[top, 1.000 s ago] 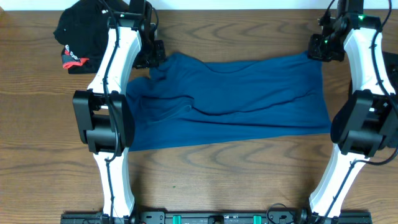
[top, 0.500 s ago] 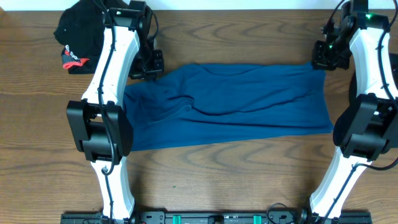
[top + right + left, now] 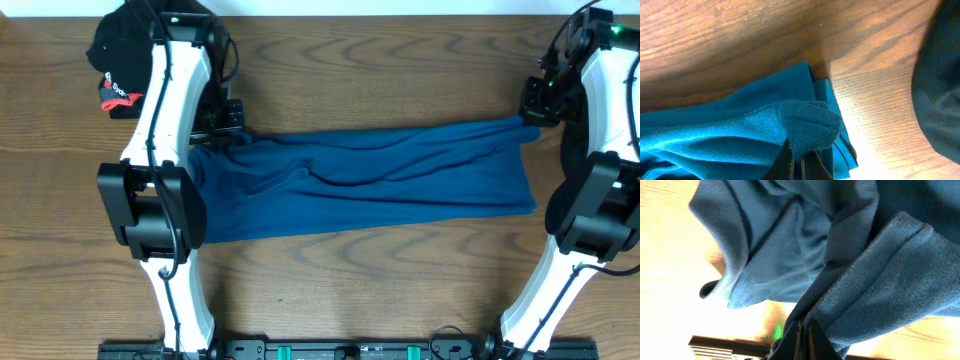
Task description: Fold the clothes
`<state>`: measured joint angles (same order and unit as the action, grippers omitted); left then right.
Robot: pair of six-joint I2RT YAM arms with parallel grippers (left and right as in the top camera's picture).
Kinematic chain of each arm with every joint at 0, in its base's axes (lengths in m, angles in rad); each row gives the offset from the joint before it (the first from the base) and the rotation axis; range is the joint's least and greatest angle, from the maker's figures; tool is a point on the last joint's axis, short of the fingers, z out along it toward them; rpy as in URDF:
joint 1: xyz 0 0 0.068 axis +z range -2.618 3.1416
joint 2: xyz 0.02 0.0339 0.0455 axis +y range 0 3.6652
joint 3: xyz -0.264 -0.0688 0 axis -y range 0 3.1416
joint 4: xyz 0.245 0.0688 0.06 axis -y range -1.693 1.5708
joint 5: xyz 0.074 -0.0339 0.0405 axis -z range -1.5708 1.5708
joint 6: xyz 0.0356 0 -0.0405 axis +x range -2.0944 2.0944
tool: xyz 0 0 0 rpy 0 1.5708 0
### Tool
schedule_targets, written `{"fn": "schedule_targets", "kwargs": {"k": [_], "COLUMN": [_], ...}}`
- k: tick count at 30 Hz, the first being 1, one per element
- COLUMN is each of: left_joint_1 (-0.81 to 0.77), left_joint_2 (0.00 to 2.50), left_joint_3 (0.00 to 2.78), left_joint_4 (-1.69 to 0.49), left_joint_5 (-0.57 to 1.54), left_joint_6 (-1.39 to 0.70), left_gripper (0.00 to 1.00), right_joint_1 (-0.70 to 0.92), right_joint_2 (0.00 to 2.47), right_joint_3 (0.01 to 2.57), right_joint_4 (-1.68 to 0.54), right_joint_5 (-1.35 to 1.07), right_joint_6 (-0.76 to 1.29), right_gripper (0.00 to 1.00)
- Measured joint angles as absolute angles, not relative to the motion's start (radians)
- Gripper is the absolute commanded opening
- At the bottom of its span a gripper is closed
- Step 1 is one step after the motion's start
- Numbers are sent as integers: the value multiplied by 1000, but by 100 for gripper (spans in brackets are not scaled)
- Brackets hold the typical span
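Observation:
The teal-blue shirt (image 3: 370, 185) lies stretched across the table as a wide band, folded over itself. My left gripper (image 3: 222, 128) is shut on its far left corner; in the left wrist view the cloth (image 3: 840, 255) hangs bunched from my closed left gripper (image 3: 803, 330). At the far right corner my right gripper (image 3: 535, 112) is shut on the shirt. The right wrist view shows a fold of teal fabric (image 3: 807, 125) pinched in the right gripper (image 3: 801, 162). A black garment with red-and-white trim (image 3: 122, 55) sits bunched at the back left.
A dark garment (image 3: 940, 95) lies just right of the right gripper in its wrist view. The wooden table's back edge (image 3: 400, 14) runs along the top. Both arms' bases (image 3: 340, 350) stand at the front edge.
Both grippers have pulled the shirt's far edge toward the front, holding it above the table. The shirt is now a narrower band.

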<state>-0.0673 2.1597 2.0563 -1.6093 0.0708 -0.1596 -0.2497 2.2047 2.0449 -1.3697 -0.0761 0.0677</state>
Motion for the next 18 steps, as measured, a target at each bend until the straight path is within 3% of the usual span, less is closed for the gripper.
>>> {"fn": "schedule_targets", "kwargs": {"k": [18], "left_joint_1": [-29], "left_joint_2": [2160], "left_joint_3": [2056], "left_joint_4": [-1612], "left_joint_5": [19], "left_joint_6": [-160], "left_gripper": [6], "right_joint_1": [-257], "right_joint_2": [2204], "right_joint_3": [2045], "right_joint_4": [-1524], "right_joint_5": [11], "right_joint_6": [110], "right_gripper": [1]}}
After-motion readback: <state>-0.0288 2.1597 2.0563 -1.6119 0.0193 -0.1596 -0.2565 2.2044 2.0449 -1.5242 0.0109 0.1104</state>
